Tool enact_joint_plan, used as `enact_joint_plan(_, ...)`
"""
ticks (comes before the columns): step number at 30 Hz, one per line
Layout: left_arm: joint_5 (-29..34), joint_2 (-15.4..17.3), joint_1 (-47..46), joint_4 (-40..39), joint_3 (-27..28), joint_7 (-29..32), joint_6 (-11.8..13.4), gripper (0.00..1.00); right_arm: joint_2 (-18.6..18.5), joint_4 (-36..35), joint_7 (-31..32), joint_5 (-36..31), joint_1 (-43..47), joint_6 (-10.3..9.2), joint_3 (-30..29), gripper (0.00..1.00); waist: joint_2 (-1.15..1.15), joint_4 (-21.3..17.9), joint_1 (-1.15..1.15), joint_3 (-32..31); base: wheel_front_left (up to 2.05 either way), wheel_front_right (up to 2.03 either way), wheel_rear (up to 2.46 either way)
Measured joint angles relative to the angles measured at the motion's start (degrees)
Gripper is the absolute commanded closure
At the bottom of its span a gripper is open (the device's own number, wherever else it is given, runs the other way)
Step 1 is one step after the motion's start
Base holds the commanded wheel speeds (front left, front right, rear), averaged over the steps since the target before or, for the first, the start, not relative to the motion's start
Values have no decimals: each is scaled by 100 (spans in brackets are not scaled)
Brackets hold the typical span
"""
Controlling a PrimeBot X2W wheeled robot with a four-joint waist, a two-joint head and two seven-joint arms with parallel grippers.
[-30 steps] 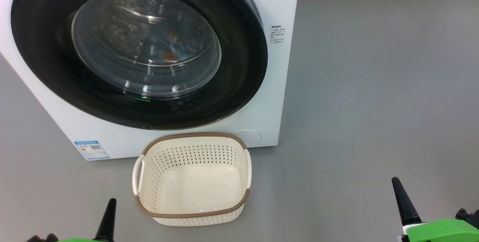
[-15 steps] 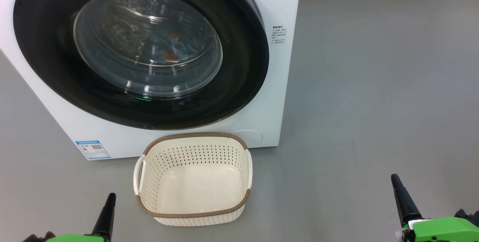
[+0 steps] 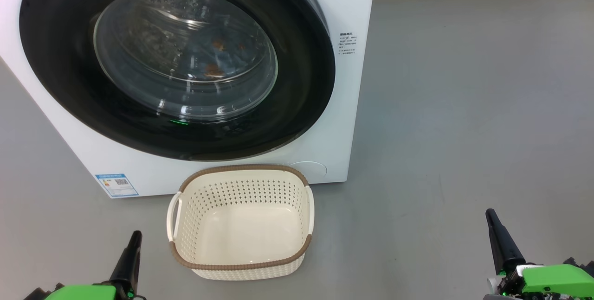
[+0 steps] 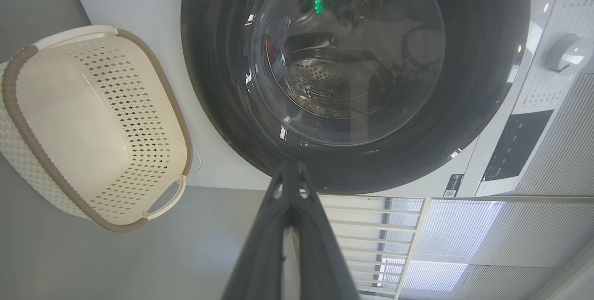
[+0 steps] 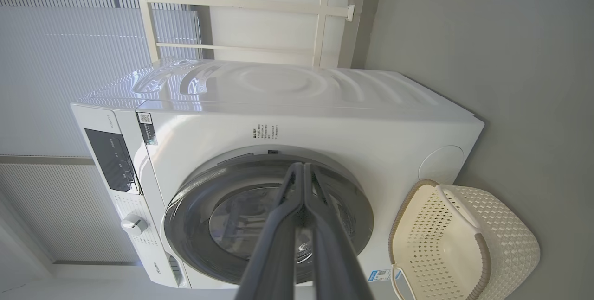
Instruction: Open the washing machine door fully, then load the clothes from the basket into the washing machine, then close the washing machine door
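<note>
The left gripper (image 3: 134, 239) sits low at the near left, its two dark fingers clenched together with nothing between them. The right gripper (image 3: 492, 221), at the near right, is likewise clenched and empty, well apart from everything else on the floor (image 3: 464, 105).

Between the two, a little farther off, the basket (image 3: 241, 265) stands empty. It is just beside the front of the washing machine (image 3: 357, 8) and below the lower edge of the door (image 3: 301, 105). The door lies against the machine's front. Through its glass the clothes (image 3: 212, 69) show as bluish fabric with orange-brown spots, inside the drum. Loading looks done, and the door looks closed or very nearly so.

The main risk is the latch, because the pictures do not show whether it has caught. A door that only rests on the seal could swing back out over the basket, leaving the task unfinished. Fabric trapped at the seal, which is hidden here, would have the same effect.

A corrective push carries its own risk. Thin, clenched fingers on a glossy, curved black rim could skid sideways onto the bulging glass instead of pressing the door home. The basket looks light and sits close to the machine, so a low reach from either arm could clip its brown rim and shove or tip it.
</note>
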Motion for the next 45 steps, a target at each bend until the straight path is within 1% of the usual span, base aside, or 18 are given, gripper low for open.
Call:
enact_joint_plan(2, -199, 2, -51, 12, 14, 44, -1, 100, 10, 16, 47, 187, -64, -1, -12, 100, 0, 5, 0, -2, 0, 0, 0)
enact_joint_plan(5, -275, 3, -81, 13, 25, 86, -1, 100, 20, 14, 52, 280, -113, -1, -12, 100, 0, 7, 0, -3, 0, 0, 0)
enact_joint_plan(45, -275, 2, -81, 15, 38, 92, -1, 100, 21, 15, 52, 280, -112, -1, -16, 100, 0, 7, 0, -3, 0, 0, 0)
